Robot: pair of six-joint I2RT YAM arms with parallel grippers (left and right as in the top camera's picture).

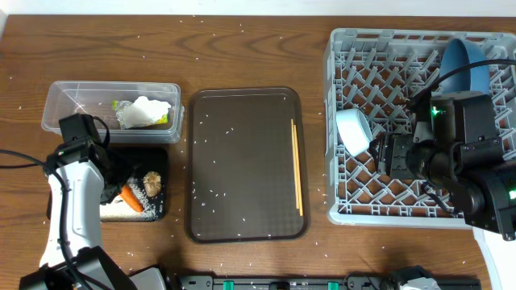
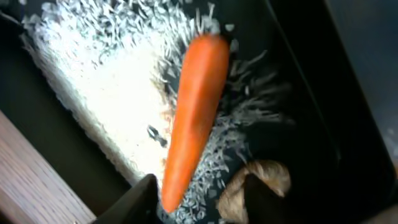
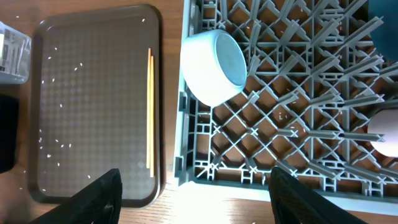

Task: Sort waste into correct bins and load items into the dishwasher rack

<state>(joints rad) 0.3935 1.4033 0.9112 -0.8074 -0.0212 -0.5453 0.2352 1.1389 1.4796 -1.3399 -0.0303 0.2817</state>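
Note:
The orange carrot [image 1: 131, 197] [image 2: 196, 106] lies in the black tray [image 1: 160, 161] on white rice [image 2: 106, 81], beside the brown chunk [image 1: 151, 183] [image 2: 267, 180]. My left gripper [image 1: 113, 173] [image 2: 196, 208] is open low over the tray, with the carrot's tip below its fingers. The clear tub [image 1: 72, 97] holds the napkin [image 1: 145, 111] and the yellow wrapper [image 1: 165, 118]. The grey rack [image 1: 347, 64] [image 3: 298, 124] holds the blue plate [image 1: 463, 60], the light blue cup and a pinkish-white cup [image 3: 384, 134]. My right gripper [image 1: 379, 153] [image 3: 199, 199] is open and empty over the rack's front left.
The dark brown serving tray [image 1: 242, 161] [image 3: 81, 93] lies in the middle with the chopsticks [image 1: 297, 165] [image 3: 150, 106] along its right side and scattered rice grains on it. Loose rice is strewn over the wooden table [image 1: 242, 48].

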